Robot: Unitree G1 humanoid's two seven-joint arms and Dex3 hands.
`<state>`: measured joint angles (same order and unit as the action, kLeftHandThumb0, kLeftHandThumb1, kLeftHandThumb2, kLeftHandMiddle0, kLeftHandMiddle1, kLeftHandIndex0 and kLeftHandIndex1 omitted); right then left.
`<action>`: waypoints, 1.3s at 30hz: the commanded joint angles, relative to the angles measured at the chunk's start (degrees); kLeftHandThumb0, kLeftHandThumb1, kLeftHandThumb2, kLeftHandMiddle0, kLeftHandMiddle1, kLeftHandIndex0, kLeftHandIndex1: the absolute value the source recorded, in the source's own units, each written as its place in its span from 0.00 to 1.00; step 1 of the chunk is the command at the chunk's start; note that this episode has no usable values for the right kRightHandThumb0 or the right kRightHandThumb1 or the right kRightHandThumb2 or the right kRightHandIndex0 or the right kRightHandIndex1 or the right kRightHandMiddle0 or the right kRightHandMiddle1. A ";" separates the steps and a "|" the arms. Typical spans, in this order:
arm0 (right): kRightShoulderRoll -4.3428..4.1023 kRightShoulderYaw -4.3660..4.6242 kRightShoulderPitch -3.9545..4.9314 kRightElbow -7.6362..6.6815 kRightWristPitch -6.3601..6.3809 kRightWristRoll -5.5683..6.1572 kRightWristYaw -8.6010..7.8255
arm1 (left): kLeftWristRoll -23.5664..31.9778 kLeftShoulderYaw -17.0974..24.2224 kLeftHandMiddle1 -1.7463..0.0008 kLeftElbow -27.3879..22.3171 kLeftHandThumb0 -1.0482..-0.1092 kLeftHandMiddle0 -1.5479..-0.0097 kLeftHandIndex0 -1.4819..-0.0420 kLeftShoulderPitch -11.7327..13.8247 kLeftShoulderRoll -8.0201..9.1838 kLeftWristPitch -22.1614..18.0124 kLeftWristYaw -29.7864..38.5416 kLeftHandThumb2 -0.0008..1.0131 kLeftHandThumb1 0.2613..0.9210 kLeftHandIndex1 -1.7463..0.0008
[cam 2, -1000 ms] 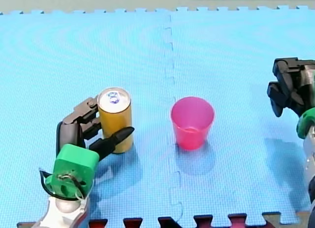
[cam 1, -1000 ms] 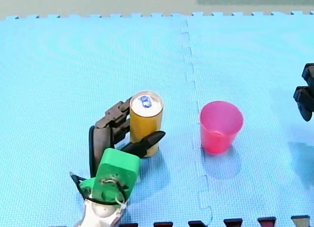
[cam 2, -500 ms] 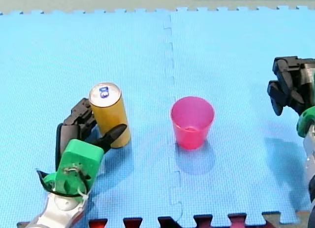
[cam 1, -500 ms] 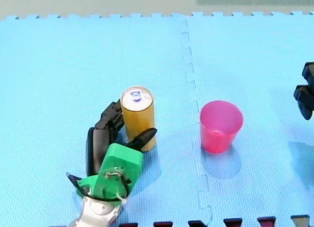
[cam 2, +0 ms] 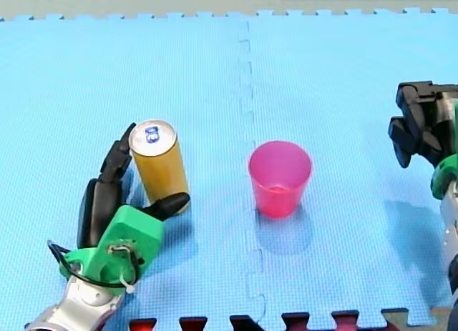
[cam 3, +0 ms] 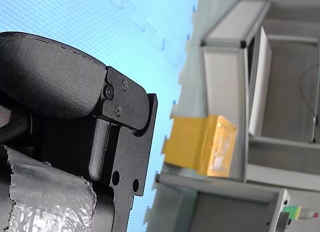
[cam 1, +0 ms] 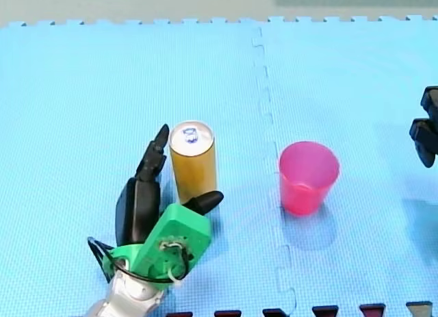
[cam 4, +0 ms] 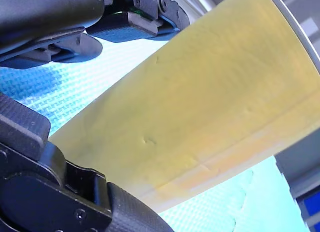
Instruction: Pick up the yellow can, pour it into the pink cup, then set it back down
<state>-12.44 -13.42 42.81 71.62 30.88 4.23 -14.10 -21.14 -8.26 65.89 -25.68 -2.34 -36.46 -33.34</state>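
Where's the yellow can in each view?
First head view: yellow can left of centre, upright, left hand beside it.
Second head view: left of centre, pink cup to its right.
Second wrist view: its side, close up.
First wrist view: blue mat, shelving.
Shared landmark: blue mat.

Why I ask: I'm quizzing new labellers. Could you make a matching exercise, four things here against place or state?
1 yellow can
2 pink cup
3 left robot hand
4 right robot hand

A shut, at the right edge of the blue mat
B upright, left of the mat seam
C open, beside the can
D upright, just right of the seam

Pairs: 1-B, 2-D, 3-C, 4-A
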 commanded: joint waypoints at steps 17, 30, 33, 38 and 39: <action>-0.03 0.02 0.15 -0.32 -0.48 0.23 0.27 | 6.29 2.17 1.00 -6.17 0.00 0.93 0.93 2.04 2.58 -0.87 11.01 0.02 0.86 1.00; -0.41 0.21 0.08 0.17 -0.25 -0.14 0.30 | 13.87 5.59 1.00 -21.29 0.00 0.96 0.95 9.46 3.06 0.65 22.14 0.01 0.89 1.00; -0.50 0.22 0.09 0.29 -0.23 -0.17 0.27 | 14.19 5.91 1.00 -23.13 0.00 0.96 0.95 10.20 2.93 1.99 23.29 0.01 0.88 1.00; -0.45 0.41 0.09 0.35 -0.05 -0.42 0.69 | 14.21 6.18 1.00 -24.79 0.00 0.95 0.96 10.91 2.80 3.34 24.05 0.00 0.87 1.00; -0.45 0.43 0.08 0.34 -0.04 -0.43 0.72 | 14.19 6.21 1.00 -25.00 0.00 0.95 0.96 11.02 2.76 3.51 24.12 0.00 0.87 1.00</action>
<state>-12.65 -12.95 42.84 71.92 30.55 3.88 -13.49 -6.99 -2.31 41.35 -14.95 0.31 -33.33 -9.30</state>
